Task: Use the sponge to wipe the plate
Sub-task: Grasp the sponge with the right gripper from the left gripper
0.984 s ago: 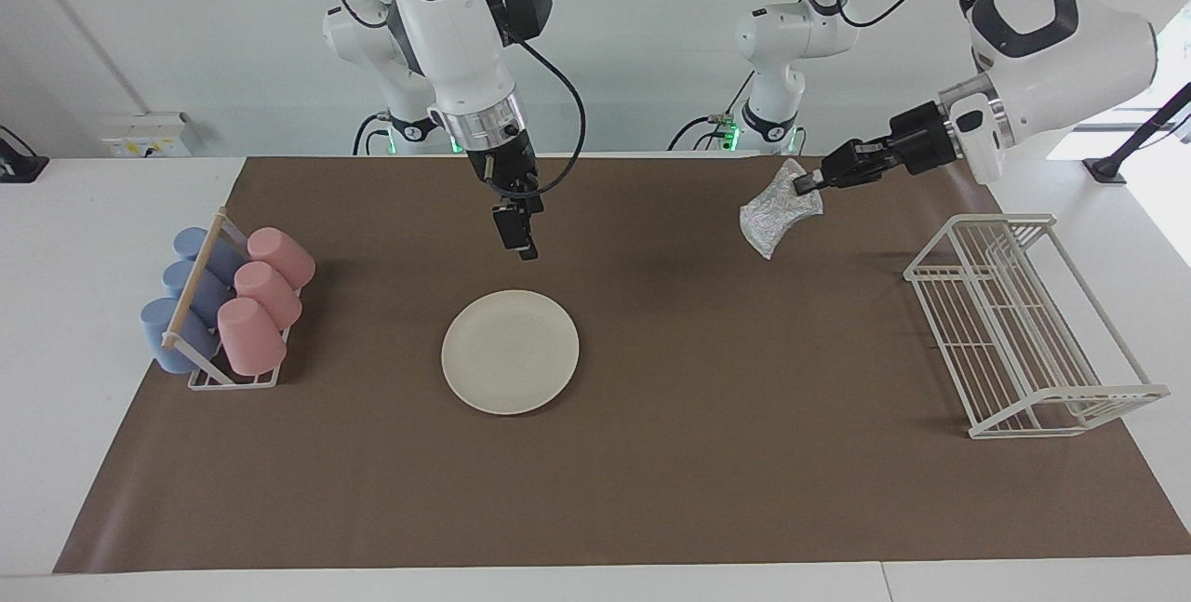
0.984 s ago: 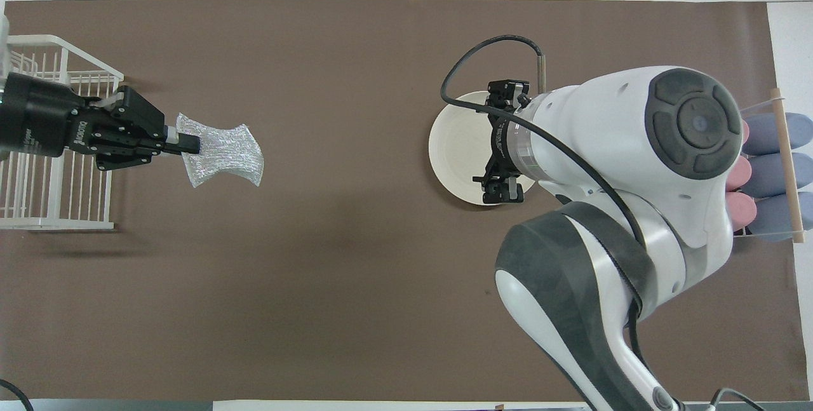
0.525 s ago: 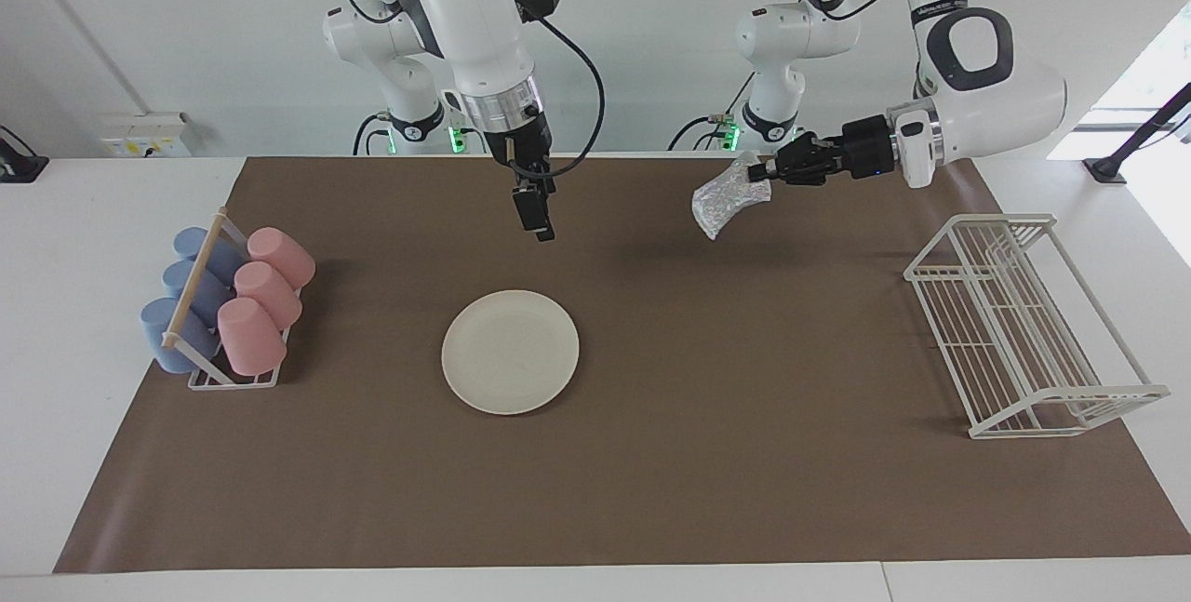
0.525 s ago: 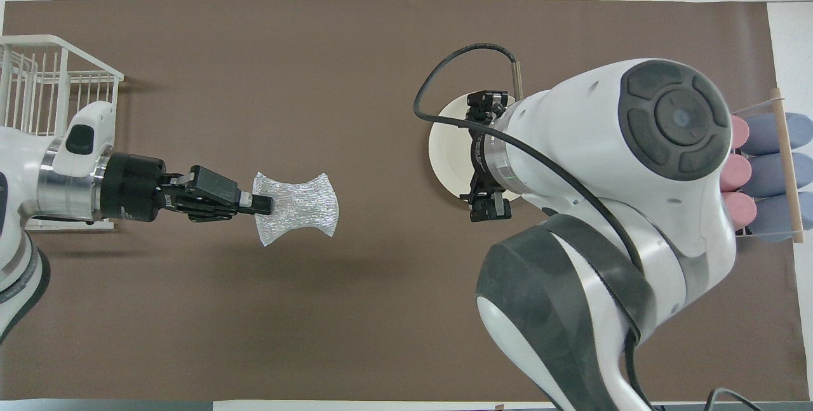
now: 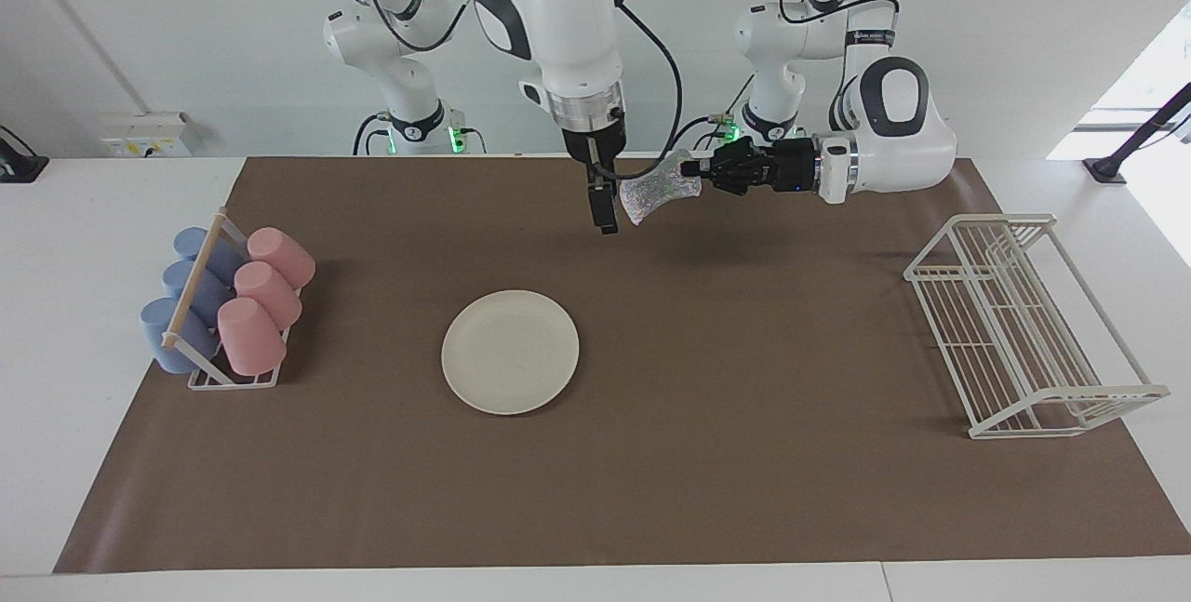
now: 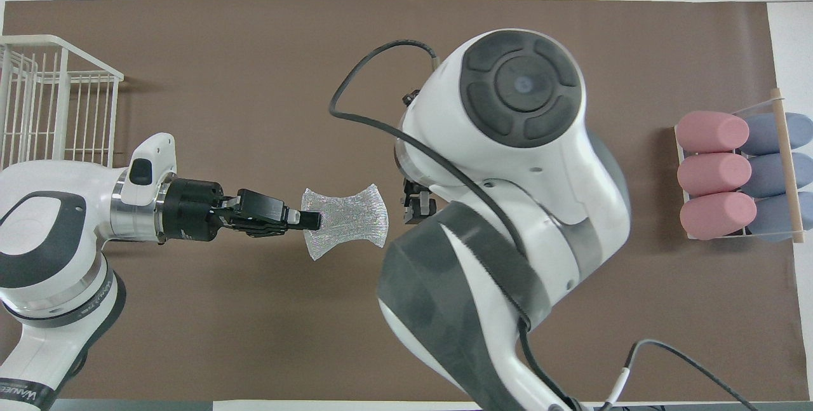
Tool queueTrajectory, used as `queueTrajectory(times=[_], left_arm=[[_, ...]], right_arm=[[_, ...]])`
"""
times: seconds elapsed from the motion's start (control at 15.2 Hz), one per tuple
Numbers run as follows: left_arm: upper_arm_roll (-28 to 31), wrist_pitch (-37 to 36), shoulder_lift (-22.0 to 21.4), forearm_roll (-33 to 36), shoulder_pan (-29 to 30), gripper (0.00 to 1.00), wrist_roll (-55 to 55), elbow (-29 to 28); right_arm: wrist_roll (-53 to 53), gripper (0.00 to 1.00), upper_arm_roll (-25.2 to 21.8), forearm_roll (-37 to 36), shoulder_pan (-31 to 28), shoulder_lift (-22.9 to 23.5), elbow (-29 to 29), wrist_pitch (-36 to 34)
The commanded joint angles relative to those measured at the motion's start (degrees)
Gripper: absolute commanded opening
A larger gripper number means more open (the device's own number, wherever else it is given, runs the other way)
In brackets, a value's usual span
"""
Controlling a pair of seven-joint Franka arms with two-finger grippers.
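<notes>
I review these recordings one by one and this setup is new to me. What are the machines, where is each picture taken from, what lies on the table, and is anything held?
Two white robot arms work at a table with a brown mat. One picture faces them from across the table; the other looks down from above their end.

The left tool is shut on the sponge, a silvery crinkled pad, held in the air. The right tool hangs open next to it, holding nothing.

On the mat lie the plate, a rack of pink and blue cups toward the right arm's end, and a white wire rack toward the left arm's end.
</notes>
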Motion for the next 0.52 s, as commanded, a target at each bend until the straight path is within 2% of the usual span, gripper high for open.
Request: queueTrajectory(times=[0.0, 0.46], left_arm=[[0.6, 3.9, -2.9, -4.8, -2.9, 0.0, 1.1, -3.2], [0.6, 4.1, -3.0, -5.7, -3.7, 0.0, 1.1, -3.3]], right_arm=[[0.5, 1.0, 0.2, -0.8, 1.2, -0.9, -0.5, -1.3], [-0.2, 1.0, 0.2, -0.8, 2.9, -3.9, -6.9, 0.5]])
